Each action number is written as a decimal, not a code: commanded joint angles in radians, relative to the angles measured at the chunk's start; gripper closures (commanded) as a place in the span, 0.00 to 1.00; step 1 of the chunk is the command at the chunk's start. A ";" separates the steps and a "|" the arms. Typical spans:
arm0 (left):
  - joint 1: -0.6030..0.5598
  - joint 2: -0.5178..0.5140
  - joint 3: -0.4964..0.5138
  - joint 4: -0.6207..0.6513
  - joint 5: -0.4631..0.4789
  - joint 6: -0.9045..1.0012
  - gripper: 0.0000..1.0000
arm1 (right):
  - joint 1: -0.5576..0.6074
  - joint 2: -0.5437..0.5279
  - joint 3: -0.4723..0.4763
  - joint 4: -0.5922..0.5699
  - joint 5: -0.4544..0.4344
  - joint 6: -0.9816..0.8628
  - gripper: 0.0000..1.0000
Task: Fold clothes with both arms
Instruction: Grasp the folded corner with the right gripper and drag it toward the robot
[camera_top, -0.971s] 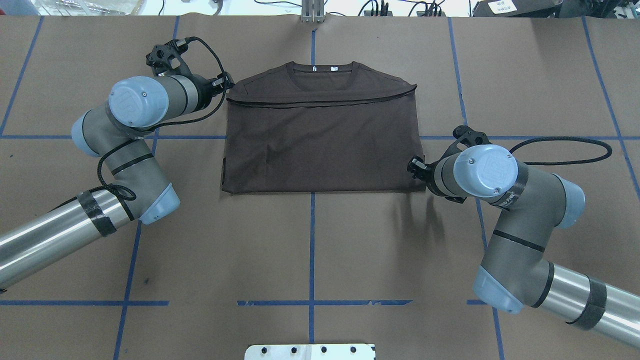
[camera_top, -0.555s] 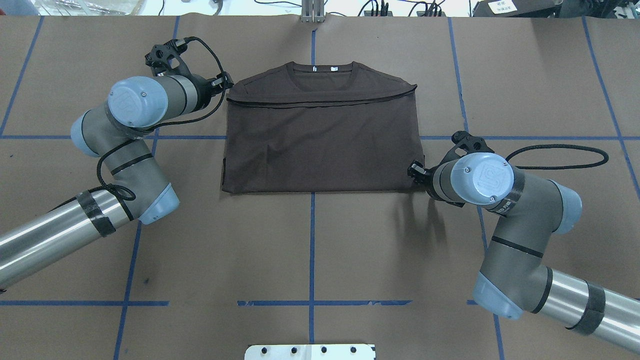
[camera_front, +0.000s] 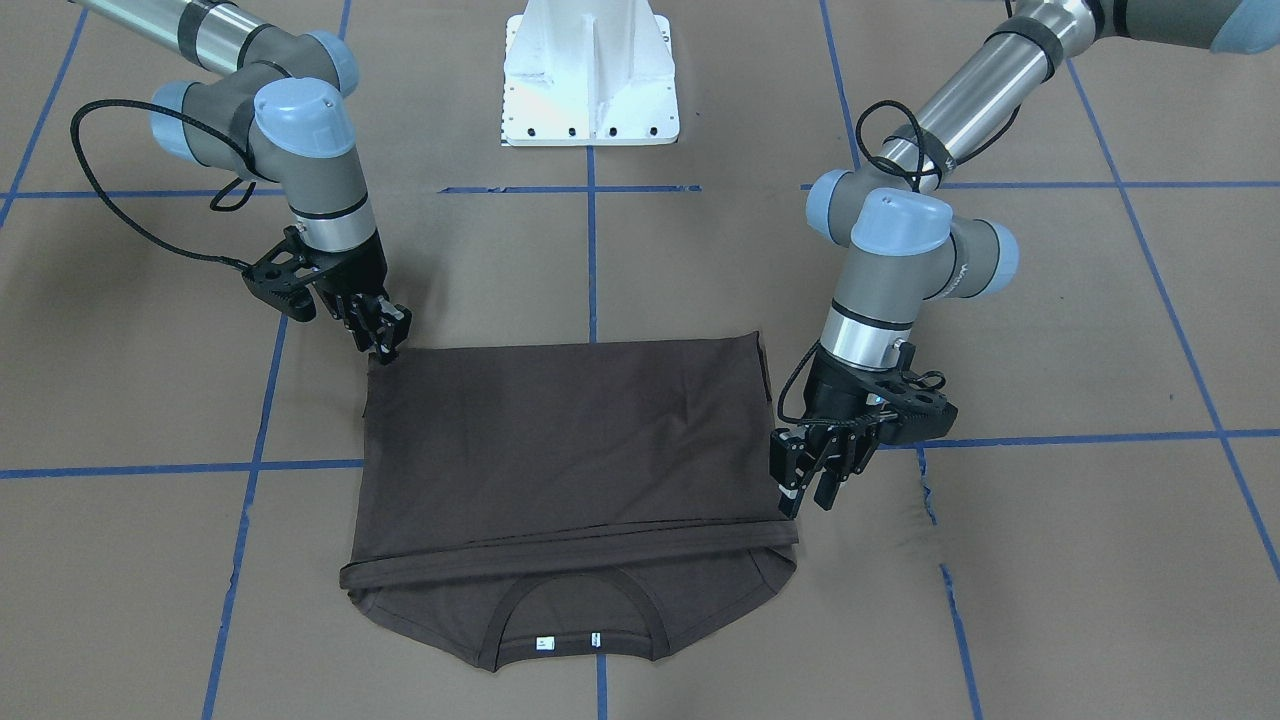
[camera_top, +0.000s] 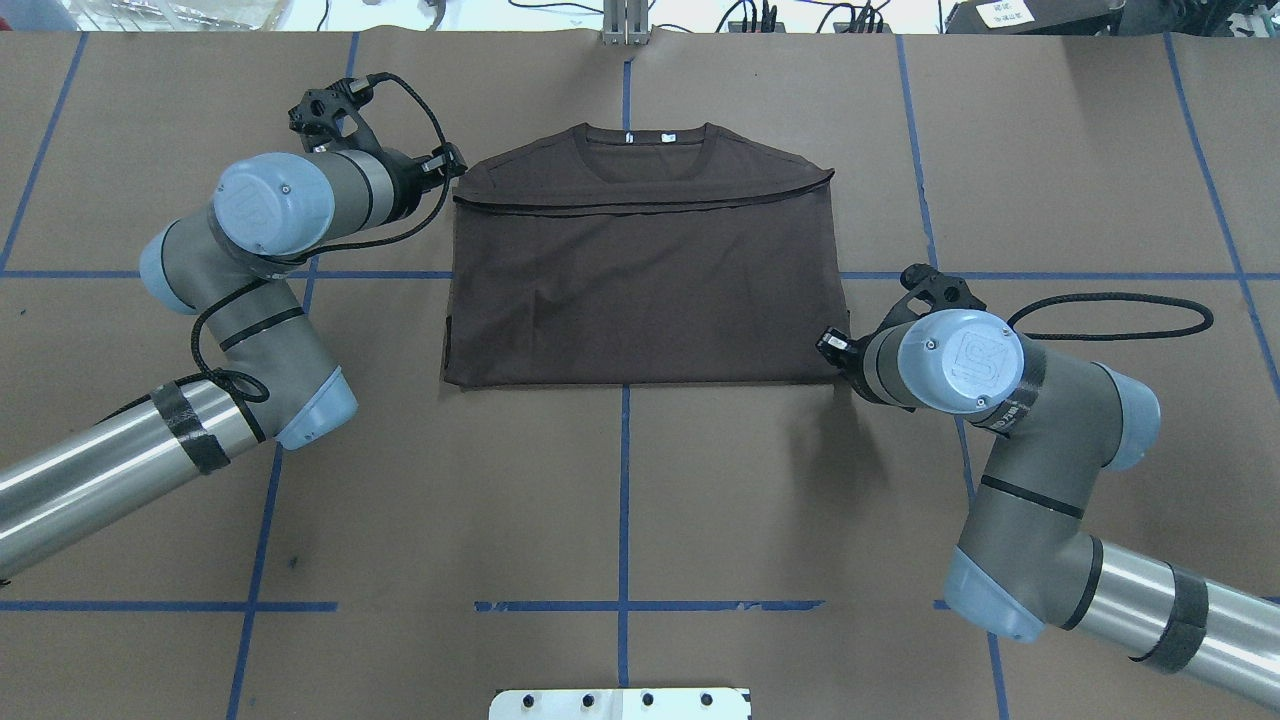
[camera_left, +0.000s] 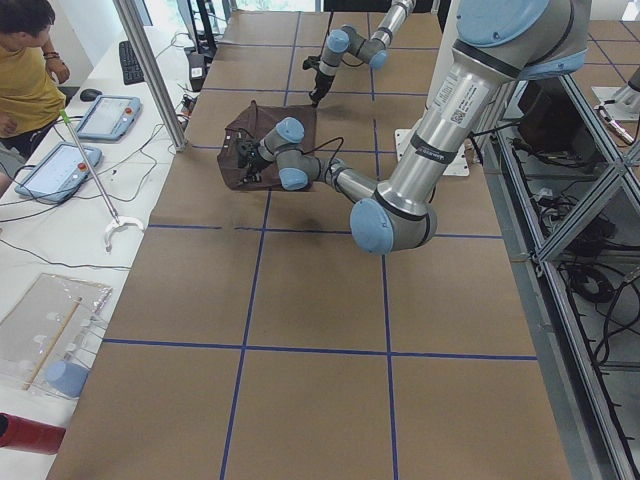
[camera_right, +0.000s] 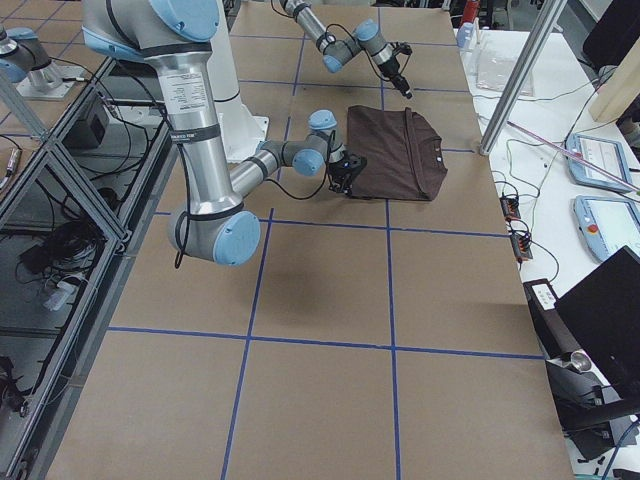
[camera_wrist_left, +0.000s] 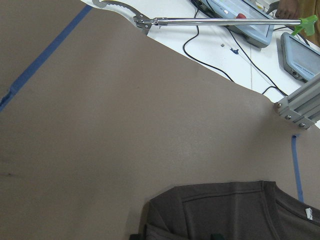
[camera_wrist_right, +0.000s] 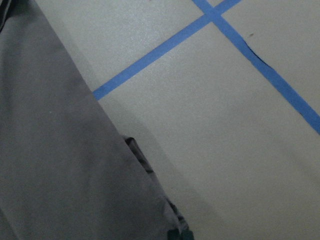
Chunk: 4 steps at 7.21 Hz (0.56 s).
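The dark brown T-shirt (camera_top: 640, 290) lies flat on the table, its lower half folded up to just below the collar (camera_front: 570, 640), where small white tags show. My left gripper (camera_front: 805, 488) stands at the shirt's far-left corner by the folded-up hem, fingers apart, not closed on cloth. The left wrist view shows that corner of the T-shirt (camera_wrist_left: 225, 210) at its bottom edge. My right gripper (camera_front: 385, 338) touches down at the near-right corner. Its fingers look close together, but I cannot tell whether they hold cloth. The right wrist view shows the T-shirt's edge (camera_wrist_right: 50, 150) beside one fingertip.
Brown paper with blue tape lines (camera_top: 624, 500) covers the table. The white pedestal base (camera_front: 590, 70) stands at the robot's side. Beyond the far edge a side table holds tablets and a hooked pole (camera_left: 90, 170), and a person (camera_left: 25, 70) sits there.
My right arm has shifted slightly nearer the robot and toward the shirt's near-right corner. The left arm and the shirt stay as they were.
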 joint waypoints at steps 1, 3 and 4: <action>0.000 0.010 0.000 0.000 0.001 0.000 0.44 | 0.005 -0.012 0.092 -0.014 0.008 0.006 1.00; 0.000 0.010 0.000 0.000 -0.001 0.000 0.44 | -0.087 -0.171 0.319 -0.029 0.054 0.070 1.00; 0.002 0.004 -0.015 0.000 -0.003 -0.003 0.44 | -0.232 -0.209 0.408 -0.043 0.045 0.155 1.00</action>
